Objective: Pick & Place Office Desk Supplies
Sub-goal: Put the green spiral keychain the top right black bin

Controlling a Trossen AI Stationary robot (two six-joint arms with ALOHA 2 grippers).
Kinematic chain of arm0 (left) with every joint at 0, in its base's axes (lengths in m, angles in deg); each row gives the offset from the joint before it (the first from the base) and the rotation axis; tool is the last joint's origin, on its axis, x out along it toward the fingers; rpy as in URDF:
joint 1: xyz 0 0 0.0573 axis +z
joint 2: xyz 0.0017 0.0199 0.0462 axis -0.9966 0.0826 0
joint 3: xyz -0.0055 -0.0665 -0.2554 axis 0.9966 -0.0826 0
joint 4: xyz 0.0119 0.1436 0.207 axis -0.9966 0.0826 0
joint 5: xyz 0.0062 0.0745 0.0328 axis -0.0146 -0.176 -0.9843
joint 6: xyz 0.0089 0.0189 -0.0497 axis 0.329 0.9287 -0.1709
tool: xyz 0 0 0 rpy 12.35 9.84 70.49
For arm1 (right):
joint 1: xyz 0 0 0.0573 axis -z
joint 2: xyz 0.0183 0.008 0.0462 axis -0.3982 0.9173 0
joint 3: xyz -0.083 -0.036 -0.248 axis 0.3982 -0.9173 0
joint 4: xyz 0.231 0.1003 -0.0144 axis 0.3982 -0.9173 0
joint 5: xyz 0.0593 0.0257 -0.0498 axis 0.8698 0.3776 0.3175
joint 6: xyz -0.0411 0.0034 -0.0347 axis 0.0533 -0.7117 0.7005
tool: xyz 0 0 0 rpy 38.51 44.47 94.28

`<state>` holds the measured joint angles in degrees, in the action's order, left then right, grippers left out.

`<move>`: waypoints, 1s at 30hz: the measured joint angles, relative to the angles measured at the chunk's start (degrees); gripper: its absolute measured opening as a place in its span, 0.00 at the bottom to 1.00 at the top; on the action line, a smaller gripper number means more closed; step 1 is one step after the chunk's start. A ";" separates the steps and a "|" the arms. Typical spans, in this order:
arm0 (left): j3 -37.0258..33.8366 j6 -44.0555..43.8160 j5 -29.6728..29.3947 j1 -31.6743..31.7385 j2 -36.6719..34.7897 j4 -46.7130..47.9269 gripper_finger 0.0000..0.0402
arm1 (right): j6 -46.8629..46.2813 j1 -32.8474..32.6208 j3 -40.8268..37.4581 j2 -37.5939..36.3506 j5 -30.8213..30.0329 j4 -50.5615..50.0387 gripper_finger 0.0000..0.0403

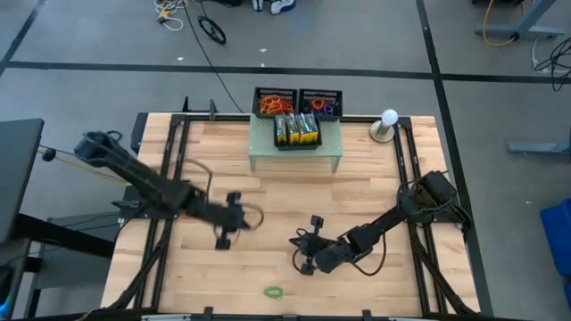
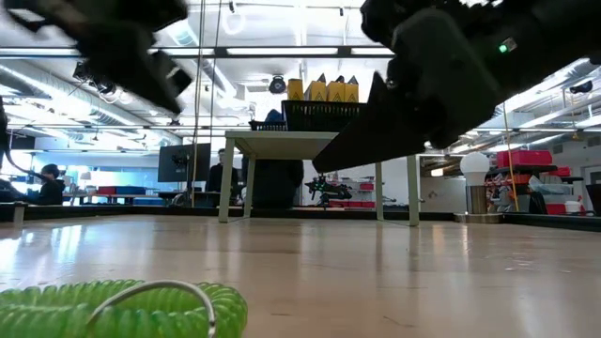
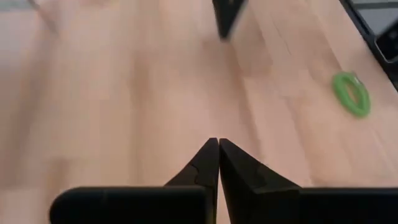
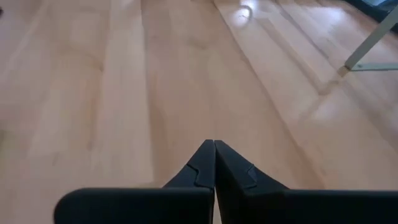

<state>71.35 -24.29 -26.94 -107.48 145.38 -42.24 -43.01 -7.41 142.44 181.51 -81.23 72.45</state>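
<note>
A green coiled loop (image 1: 273,292) with a metal ring (image 2: 155,299) lies flat on the wood near the table's front edge; it also shows in the left wrist view (image 3: 351,93). Yellow-and-green crayon boxes (image 1: 297,131) and coloured rubber bands (image 1: 275,105) sit in black mesh trays on the pale green riser (image 1: 296,152) at the far edge. My left gripper (image 1: 250,218) hangs shut and empty above the table's left middle, blurred. My right gripper (image 1: 297,242) is shut and empty above the middle, just behind the loop and slightly to its right.
The riser's legs (image 2: 225,183) stand on the table at the back middle. A white ball on a round stand (image 1: 387,125) is at the far right. Black rails (image 1: 406,178) run along both table sides. Bare wood lies between the grippers and the riser.
</note>
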 joint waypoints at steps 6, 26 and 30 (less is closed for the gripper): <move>0.55 -16.23 -9.96 -14.76 12.65 -8.95 0.11 | -2.70 -1.34 0.00 0.00 0.08 1.28 0.01; 33.67 -23.68 -11.03 -21.57 47.22 -2.68 0.44 | -4.30 -3.07 0.00 0.00 0.17 1.53 0.01; 34.32 -24.35 -10.65 -20.49 48.50 -1.10 0.42 | -4.30 -3.07 0.00 0.00 0.17 1.51 0.01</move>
<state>105.67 -48.64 -37.59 -127.96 193.88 -43.33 -47.31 -10.49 142.44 181.51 -81.05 73.96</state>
